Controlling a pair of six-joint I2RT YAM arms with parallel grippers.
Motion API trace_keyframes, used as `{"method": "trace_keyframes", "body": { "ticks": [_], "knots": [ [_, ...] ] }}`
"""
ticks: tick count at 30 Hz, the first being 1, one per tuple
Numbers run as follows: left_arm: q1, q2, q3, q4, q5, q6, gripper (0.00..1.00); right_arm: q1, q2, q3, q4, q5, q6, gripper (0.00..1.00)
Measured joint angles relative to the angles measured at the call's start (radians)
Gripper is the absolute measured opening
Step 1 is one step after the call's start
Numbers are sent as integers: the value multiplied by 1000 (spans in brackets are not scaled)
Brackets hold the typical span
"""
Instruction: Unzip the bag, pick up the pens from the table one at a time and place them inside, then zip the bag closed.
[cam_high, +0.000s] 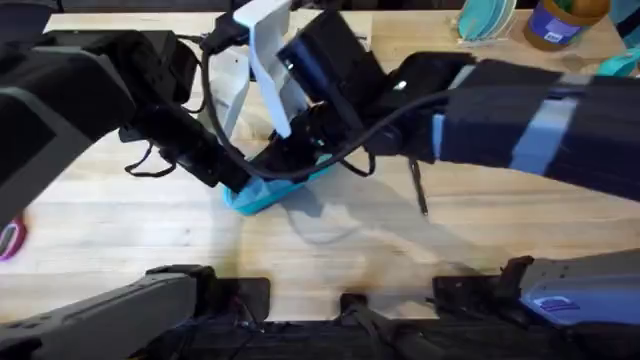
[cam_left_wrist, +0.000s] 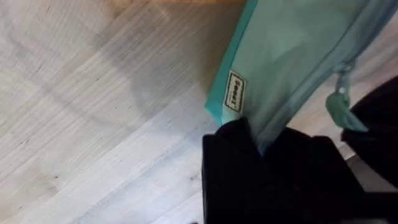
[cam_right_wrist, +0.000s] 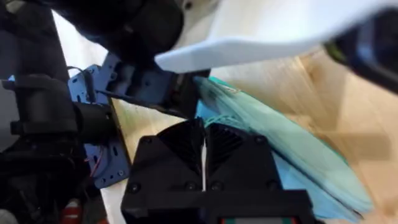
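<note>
The bag is seen near the middle of the table, a soft teal fabric pouch lying between the two arms, largely hidden under them in the overhead view. A small dark-edged label is sewn near one end, and a teal zipper pull hangs along its edge. The left gripper is closed on that end of the bag, fabric pinched between black fingers. The right gripper is pressed together over the bag, seemingly on its teal cord, though the hold cannot be confirmed. A dark pen lies on the pale plank wood just right of the bag. A yellow-and-blue jar stands at the far right.
</note>
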Motion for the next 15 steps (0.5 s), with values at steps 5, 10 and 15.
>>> {"method": "trace_keyframes", "body": {
  "ticks": [5, 10, 15],
  "knots": [
    [0, 0, -2, 0, -1, 8, 43, 37, 14, 4, 18, 19, 18, 29],
    [0, 0, -2, 0, -4, 9, 43, 45, 14, 6, 17, 36, 21, 29],
    [0, 0, -2, 0, -4, 11, 43, 44, 14, 7, 17, 41, 25, 113]
  ]
}}
